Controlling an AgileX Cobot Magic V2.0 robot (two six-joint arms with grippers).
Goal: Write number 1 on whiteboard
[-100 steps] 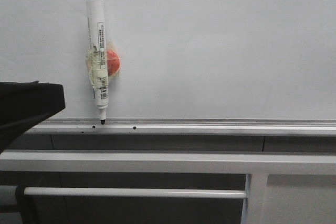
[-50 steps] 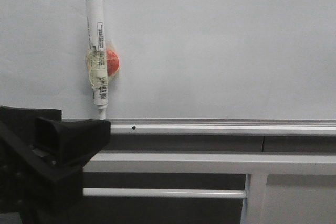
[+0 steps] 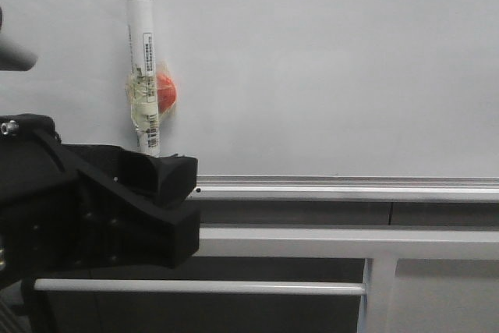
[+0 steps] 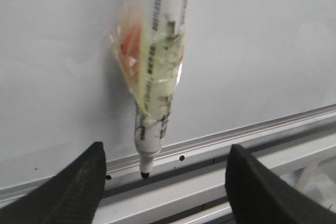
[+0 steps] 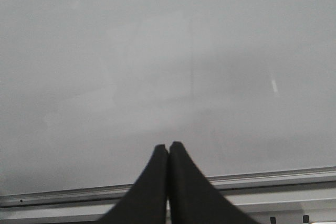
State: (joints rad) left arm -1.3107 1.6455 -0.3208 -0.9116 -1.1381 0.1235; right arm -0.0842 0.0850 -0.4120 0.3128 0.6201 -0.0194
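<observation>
The whiteboard (image 3: 327, 68) is plain white with a silver frame edge (image 3: 343, 186) along its bottom. No black stroke of the number 1 shows on it. Only a faint grey vertical trace (image 5: 191, 72) shows in the right wrist view. A white-barrelled marker (image 3: 143, 68) with an orange disc (image 3: 166, 90) sticks upright on the board at the left, tip down. My left gripper (image 3: 191, 204) is open, low and just in front of the marker. In the left wrist view (image 4: 165, 182) the marker (image 4: 157, 77) hangs between and beyond the spread fingers, untouched. My right gripper (image 5: 168, 148) is shut and empty, facing bare board (image 5: 168, 51).
Grey metal rails (image 3: 335, 241) run below the board's frame, with a thinner bar (image 3: 234, 287) and an upright post (image 3: 378, 294) lower down. Small dark dots (image 4: 181, 158) mark the frame ledge near the marker tip (image 4: 144, 173).
My left gripper has come up and to the right in the front view and now covers the marker's tip. The marker has stayed in place.
</observation>
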